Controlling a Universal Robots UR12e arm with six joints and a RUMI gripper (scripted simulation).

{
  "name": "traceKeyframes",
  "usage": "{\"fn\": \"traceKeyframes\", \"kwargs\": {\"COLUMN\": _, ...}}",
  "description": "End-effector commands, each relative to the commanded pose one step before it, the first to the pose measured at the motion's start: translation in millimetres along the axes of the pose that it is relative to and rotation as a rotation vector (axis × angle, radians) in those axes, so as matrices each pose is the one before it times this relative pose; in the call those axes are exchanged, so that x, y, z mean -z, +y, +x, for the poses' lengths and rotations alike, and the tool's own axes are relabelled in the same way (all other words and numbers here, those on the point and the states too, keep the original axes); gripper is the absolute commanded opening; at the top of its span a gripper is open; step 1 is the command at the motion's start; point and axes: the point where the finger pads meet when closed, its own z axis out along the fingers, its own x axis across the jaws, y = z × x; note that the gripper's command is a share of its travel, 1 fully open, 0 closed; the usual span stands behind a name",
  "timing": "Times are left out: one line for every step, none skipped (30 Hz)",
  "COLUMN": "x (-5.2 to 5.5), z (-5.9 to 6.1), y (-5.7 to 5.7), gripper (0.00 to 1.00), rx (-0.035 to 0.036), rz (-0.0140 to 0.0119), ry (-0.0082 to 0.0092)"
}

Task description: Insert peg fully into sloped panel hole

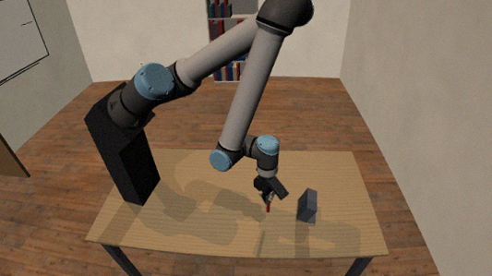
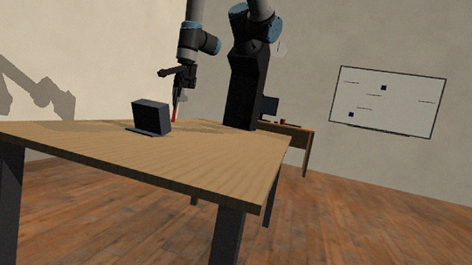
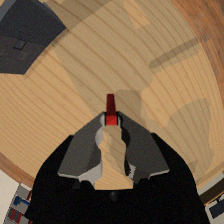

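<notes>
Two hand (image 3: 111,120) jaws tight on peg (image 3: 110,104)

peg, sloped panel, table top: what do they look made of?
Peg: red, matte, uniform; probably plastic or painted, look leaves it open. The gripper is shut on it.
Sloped panel: dark grey, flat, no shine; plastic or painted metal.
Table top: light wood, visible lengthwise grain, matte.
</notes>
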Motion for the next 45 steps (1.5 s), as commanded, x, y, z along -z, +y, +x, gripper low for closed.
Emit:
{"fn": "traceKeyframes", "kwargs": {"x": 32.21, "z": 0.40, "y": 1.76, "gripper": 0.00, "rx": 0.00070, "rz": -0.00584, "ry": -0.00058}}
{"fn": "traceKeyframes", "kwargs": {"x": 5.39, "z": 0.00, "y": 0.00, "gripper": 0.00, "rx": 0.00000, "rz": 0.00001, "ry": 0.00000}}
{"fn": "traceKeyframes", "kwargs": {"x": 4.93, "z": 0.00, "y": 0.00, "gripper": 0.00, "rx": 0.00000, "rz": 0.00000, "ry": 0.00000}}
{"fn": "traceKeyframes", "kwargs": {"x": 4.45, "z": 0.00, "y": 0.00, "gripper": 0.00, "rx": 0.00000, "rz": 0.00000, "ry": 0.00000}}
{"fn": "traceKeyframes", "kwargs": {"x": 3.94, "z": 0.00, "y": 0.00, "gripper": 0.00, "rx": 0.00000, "rz": 0.00000, "ry": 0.00000}}
{"fn": "traceKeyframes", "kwargs": {"x": 3.37, "z": 0.00, "y": 0.00, "gripper": 0.00, "rx": 0.00000, "rz": 0.00000, "ry": 0.00000}}
{"fn": "traceKeyframes", "kwargs": {"x": 2.75, "z": 0.00, "y": 0.00, "gripper": 0.00, "rx": 0.00000, "rz": 0.00000, "ry": 0.00000}}
{"fn": "traceKeyframes", "kwargs": {"x": 2.04, "z": 0.00, "y": 0.00, "gripper": 0.00, "rx": 0.00000, "rz": 0.00000, "ry": 0.00000}}
{"fn": "traceKeyframes", "kwargs": {"x": -17.98, "z": -2.39, "y": -4.59, "gripper": 0.00, "rx": 0.00110, "rz": 0.01352, "ry": -0.00192}}
{"fn": "traceKeyframes", "kwargs": {"x": -0.87, "z": -1.59, "y": -1.47, "gripper": 0.00, "rx": 0.00211, "rz": 0.00195, "ry": -0.00163}}
{"fn": "traceKeyframes", "kwargs": {"x": -0.20, "z": -0.05, "y": -0.48, "gripper": 0.00, "rx": 0.00061, "rz": 0.00149, "ry": -0.00021}}
{"fn": "traceKeyframes", "kwargs": {"x": -0.28, "z": -0.15, "y": -0.65, "gripper": 0.00, "rx": 0.00082, "rz": 0.00198, "ry": -0.00060}}
{"fn": "traceKeyframes", "kwargs": {"x": 0.00, "z": 0.00, "y": 0.00, "gripper": 0.00, "rx": 0.00000, "rz": 0.00000, "ry": 0.00000}}
{"fn": "traceKeyframes", "kwargs": {"x": 0.00, "z": 0.00, "y": 0.00, "gripper": 0.00, "rx": 0.00000, "rz": 0.00000, "ry": 0.00000}}
{"fn": "traceKeyframes", "kwargs": {"x": -0.36, "z": 0.02, "y": -0.97, "gripper": 0.00, "rx": 0.00085, "rz": 0.00270, "ry": -0.00054}}
{"fn": "traceKeyframes", "kwargs": {"x": -0.43, "z": 0.33, "y": -1.35, "gripper": 0.00, "rx": 0.00072, "rz": 0.00342, "ry": -0.00031}}
{"fn": "traceKeyframes", "kwargs": {"x": -0.44, "z": 0.17, "y": -1.27, "gripper": 0.00, "rx": 0.00091, "rz": 0.00339, "ry": -0.00051}}
{"fn": "traceKeyframes", "kwargs": {"x": -0.44, "z": -0.11, "y": -1.08, "gripper": 0.00, "rx": 0.00117, "rz": 0.00319, "ry": -0.00082}}
{"fn": "traceKeyframes", "kwargs": {"x": -0.44, "z": -0.23, "y": -1.00, "gripper": 0.00, "rx": 0.00129, "rz": 0.00311, "ry": -0.00096}}
{"fn": "traceKeyframes", "kwargs": {"x": -0.44, "z": -0.24, "y": -0.99, "gripper": 0.00, "rx": 0.00128, "rz": 0.00309, "ry": -0.00099}}
{"fn": "traceKeyframes", "kwargs": {"x": -0.44, "z": -0.27, "y": -0.96, "gripper": 0.00, "rx": 0.00132, "rz": 0.00307, "ry": -0.00102}}
{"fn": "traceKeyframes", "kwargs": {"x": -0.44, "z": -0.28, "y": -0.95, "gripper": 0.00, "rx": 0.00141, "rz": 0.00307, "ry": -0.00102}}
{"fn": "traceKeyframes", "kwargs": {"x": -0.44, "z": -0.27, "y": -0.95, "gripper": 0.00, "rx": 0.00142, "rz": 0.00308, "ry": -0.00101}}
{"fn": "traceKeyframes", "kwargs": {"x": -0.44, "z": -0.27, "y": -0.94, "gripper": 0.00, "rx": 0.00142, "rz": 0.00308, "ry": -0.00100}}
{"fn": "traceKeyframes", "kwargs": {"x": -0.44, "z": -0.26, "y": -0.94, "gripper": 0.00, "rx": 0.00142, "rz": 0.00308, "ry": -0.00100}}
{"fn": "traceKeyframes", "kwargs": {"x": -0.44, "z": -0.26, "y": -0.94, "gripper": 0.00, "rx": 0.00142, "rz": 0.00308, "ry": -0.00099}}
{"fn": "traceKeyframes", "kwargs": {"x": -0.44, "z": -0.26, "y": -0.93, "gripper": 0.00, "rx": 0.00141, "rz": 0.00308, "ry": -0.00099}}
{"fn": "traceKeyframes", "kwargs": {"x": -0.44, "z": -0.25, "y": -0.93, "gripper": 0.00, "rx": 0.00140, "rz": 0.00309, "ry": -0.00099}}
{"fn": "traceKeyframes", "kwargs": {"x": -0.44, "z": -0.25, "y": -0.92, "gripper": 0.00, "rx": 0.00137, "rz": 0.00309, "ry": -0.00099}}
{"fn": "traceKeyframes", "kwargs": {"x": 0.00, "z": 0.00, "y": 0.00, "gripper": 0.00, "rx": 0.00000, "rz": 0.00000, "ry": 0.00000}}
{"fn": "traceKeyframes", "kwargs": {"x": 0.00, "z": 0.00, "y": 0.00, "gripper": 0.00, "rx": 0.00000, "rz": 0.00000, "ry": 0.00000}}
{"fn": "traceKeyframes", "kwargs": {"x": -0.42, "z": -0.10, "y": -0.35, "gripper": 0.00, "rx": 0.00097, "rz": 0.00241, "ry": -0.00092}}
{"fn": "traceKeyframes", "kwargs": {"x": -0.45, "z": -0.28, "y": -1.02, "gripper": 0.00, "rx": 0.00136, "rz": 0.00321, "ry": -0.00102}}
{"fn": "traceKeyframes", "kwargs": {"x": -0.45, "z": -0.32, "y": -1.14, "gripper": 0.00, "rx": 0.00141, "rz": 0.00336, "ry": -0.00106}}
{"fn": "traceKeyframes", "kwargs": {"x": -0.45, "z": -0.31, "y": -1.12, "gripper": 0.00, "rx": 0.00141, "rz": 0.00333, "ry": -0.00104}}
{"fn": "traceKeyframes", "kwargs": {"x": -0.45, "z": -0.23, "y": -0.90, "gripper": 0.00, "rx": 0.00135, "rz": 0.00310, "ry": -0.00095}}
{"fn": "traceKeyframes", "kwargs": {"x": -0.45, "z": -0.21, "y": -0.90, "gripper": 0.00, "rx": 0.00133, "rz": 0.00311, "ry": -0.00094}}
{"fn": "traceKeyframes", "kwargs": {"x": -0.45, "z": -0.19, "y": -0.91, "gripper": 0.00, "rx": 0.00130, "rz": 0.00312, "ry": -0.00092}}
{"fn": "traceKeyframes", "kwargs": {"x": -0.45, "z": -0.16, "y": -0.92, "gripper": 0.00, "rx": 0.00127, "rz": 0.00314, "ry": -0.00089}}
{"fn": "traceKeyframes", "kwargs": {"x": -0.45, "z": -0.14, "y": -0.93, "gripper": 0.00, "rx": 0.00125, "rz": 0.00315, "ry": -0.00087}}
{"fn": "traceKeyframes", "kwargs": {"x": -0.45, "z": -0.13, "y": -0.93, "gripper": 0.00, "rx": 0.00123, "rz": 0.00316, "ry": -0.00086}}
{"fn": "traceKeyframes", "kwargs": {"x": -0.45, "z": -0.13, "y": -0.92, "gripper": 0.00, "rx": 0.00123, "rz": 0.00315, "ry": -0.00087}}
{"fn": "traceKeyframes", "kwargs": {"x": -0.47, "z": -0.15, "y": -0.89, "gripper": 0.00, "rx": 0.00139, "rz": 0.00307, "ry": -0.00092}}
{"fn": "traceKeyframes", "kwargs": {"x": -0.47, "z": -0.17, "y": -0.87, "gripper": 0.00, "rx": 0.00140, "rz": 0.00306, "ry": -0.00094}}
{"fn": "traceKeyframes", "kwargs": {"x": -0.47, "z": -0.19, "y": -0.85, "gripper": 0.00, "rx": 0.00141, "rz": 0.00305, "ry": -0.00097}}
